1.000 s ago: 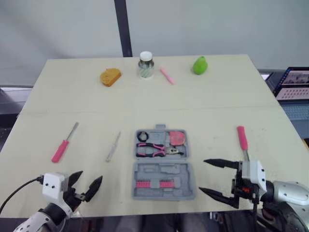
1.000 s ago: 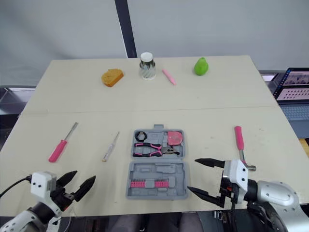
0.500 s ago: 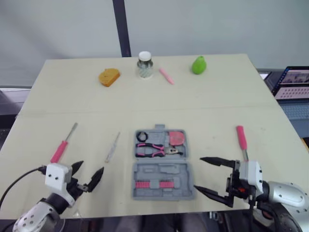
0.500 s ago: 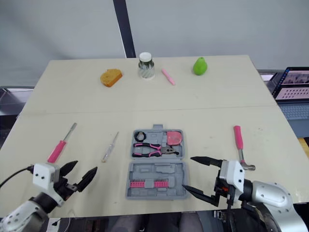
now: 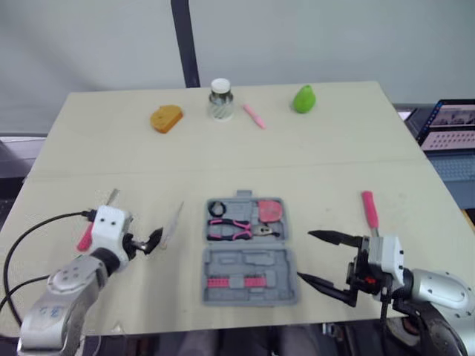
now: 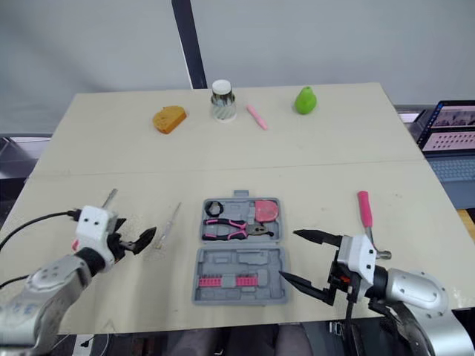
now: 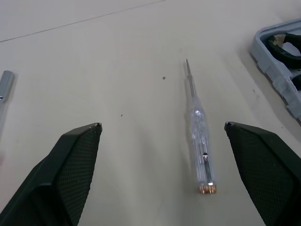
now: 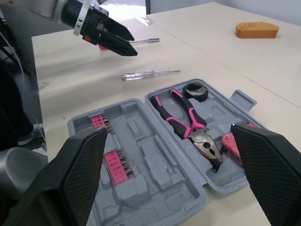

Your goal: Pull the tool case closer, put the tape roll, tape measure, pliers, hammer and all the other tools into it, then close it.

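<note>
Tool case (image 5: 250, 252) lying open toward table's 6 o'clock edge (pliers (image 5: 234, 228) inside), left gripper (image 7: 162, 126) at its 9 o'clock, fingers spread by clear screwdriver (image 7: 200, 141), right gripper (image 5: 304, 256) at 3 o'clock, fingers wide apart.

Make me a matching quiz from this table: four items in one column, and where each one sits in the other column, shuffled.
1. pliers
2. clear screwdriver
3. hammer
4. slice of bread

A. far side of the table, left of the jar
B. on the table, right of the tool case
C. on the table, just ahead of the open left claw
D. inside the open tool case

Pairs: 1-D, 2-C, 3-B, 4-A
</note>
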